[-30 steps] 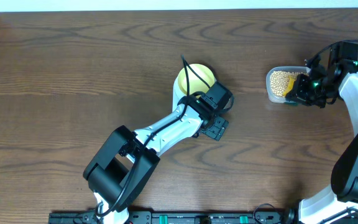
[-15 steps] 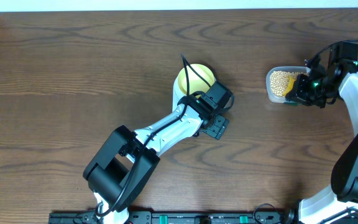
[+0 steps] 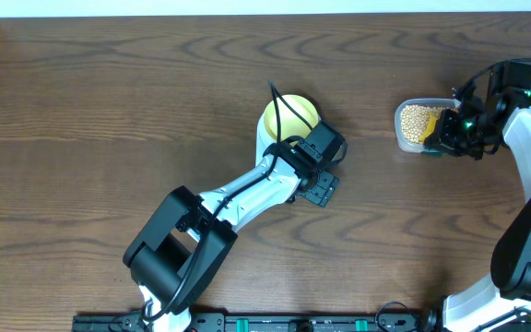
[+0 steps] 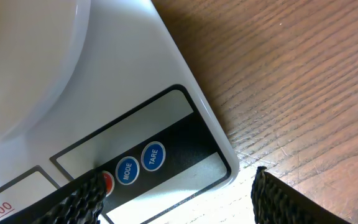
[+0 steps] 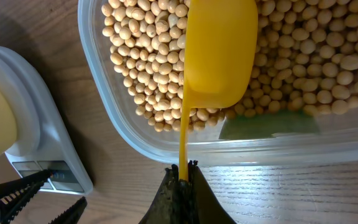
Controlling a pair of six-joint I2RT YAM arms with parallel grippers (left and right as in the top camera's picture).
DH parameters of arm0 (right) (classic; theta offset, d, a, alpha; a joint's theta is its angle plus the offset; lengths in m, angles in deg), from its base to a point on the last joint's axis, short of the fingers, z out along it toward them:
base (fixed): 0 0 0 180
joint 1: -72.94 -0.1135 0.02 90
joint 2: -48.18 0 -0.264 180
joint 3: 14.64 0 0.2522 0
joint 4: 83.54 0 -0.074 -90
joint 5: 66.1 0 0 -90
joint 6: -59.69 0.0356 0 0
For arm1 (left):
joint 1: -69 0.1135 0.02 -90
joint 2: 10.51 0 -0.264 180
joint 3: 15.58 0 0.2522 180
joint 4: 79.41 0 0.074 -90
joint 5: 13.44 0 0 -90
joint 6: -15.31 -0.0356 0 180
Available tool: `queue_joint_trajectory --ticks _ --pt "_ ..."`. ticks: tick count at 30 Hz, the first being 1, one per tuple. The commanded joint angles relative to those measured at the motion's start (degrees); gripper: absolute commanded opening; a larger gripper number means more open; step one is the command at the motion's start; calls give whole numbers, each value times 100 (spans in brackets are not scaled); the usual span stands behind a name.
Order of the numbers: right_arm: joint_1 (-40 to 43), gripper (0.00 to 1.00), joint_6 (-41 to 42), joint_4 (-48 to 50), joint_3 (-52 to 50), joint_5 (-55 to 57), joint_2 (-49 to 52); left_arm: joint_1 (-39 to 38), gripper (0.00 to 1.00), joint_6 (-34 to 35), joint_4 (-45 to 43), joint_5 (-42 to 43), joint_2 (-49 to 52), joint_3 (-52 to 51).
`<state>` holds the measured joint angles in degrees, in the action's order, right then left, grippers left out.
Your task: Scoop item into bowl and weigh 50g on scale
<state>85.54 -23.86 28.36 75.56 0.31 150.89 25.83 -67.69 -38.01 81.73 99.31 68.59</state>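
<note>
Pressing scale button with left gripper looks like step in hand. Right gripper (image 5: 183,177) pinched tight on thin handle of yellow scoop (image 5: 219,53); scoop head held above bean pile. After button press, push head under beans, turn cup side up, lift slow and flat so none roll off. Left gripper (image 4: 176,202) open, holds nothing, hangs over button corner of white scale (image 4: 73,93). Yellow-green bowl (image 3: 290,114) sits on scale, well apart from tub. No beans seen in bowl.
</note>
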Motion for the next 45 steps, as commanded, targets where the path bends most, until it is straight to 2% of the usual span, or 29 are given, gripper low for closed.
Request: queue_joint_trajectory --ticks 1,9,12,21,30,34,45 --pt "22 1 -79 11 157 -184 -28 9 78 -92 68 -7 17 -114" --pt "22 1 -81 15 157 -181 -28 9 78 -70 179 -20 -699 -44" --pt "22 1 -101 15 157 -177 -28 13 78 151 376 -229 -1027 -42" --pt "22 1 -98 33 157 -142 -28 63 78 531 1849 -588 -2124 -42" --pt "22 1 -98 105 157 -144 -28 214 78 566 3150 -634 -2238 -44" --pt "22 1 -98 98 157 -144 -28 214 78 881 3294 -938 -2238 -42" --pt "22 1 -98 96 157 -142 -28 214 78 962 3298 -1016 -2461 175"
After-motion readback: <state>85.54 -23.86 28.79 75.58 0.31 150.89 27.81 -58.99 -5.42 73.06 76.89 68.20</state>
